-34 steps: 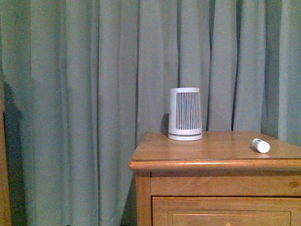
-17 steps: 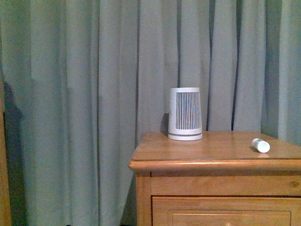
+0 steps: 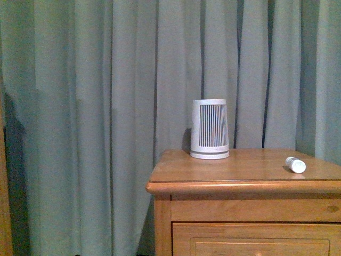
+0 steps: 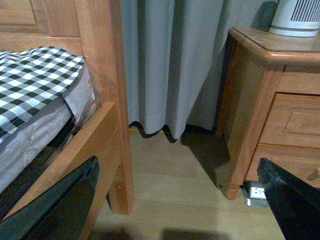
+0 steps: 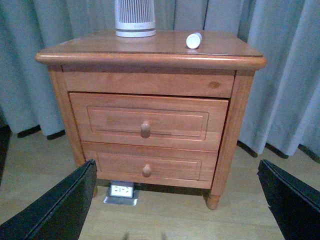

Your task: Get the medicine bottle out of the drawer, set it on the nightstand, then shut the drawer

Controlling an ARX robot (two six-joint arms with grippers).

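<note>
The medicine bottle [image 3: 295, 165] lies on its side on the nightstand [image 3: 234, 184], near the top's right side; it also shows in the right wrist view [image 5: 193, 40]. The upper drawer [image 5: 147, 121] is pushed in, with its round knob [image 5: 145, 129] facing my right gripper [image 5: 177, 210]. That gripper is open and empty, low in front of the nightstand [image 5: 150, 57] and well back from it. My left gripper [image 4: 182, 205] is open and empty, near the floor between the bed and the nightstand [image 4: 270, 100]. Neither arm shows in the front view.
A white ribbed device [image 3: 210, 129] stands at the back of the nightstand top. Green curtains [image 3: 106, 106] hang behind. A wooden bed frame post [image 4: 107, 100] and checked bedding [image 4: 35, 75] are by the left gripper. A floor socket [image 5: 122, 191] sits under the nightstand. The lower drawer [image 5: 147, 167] is shut.
</note>
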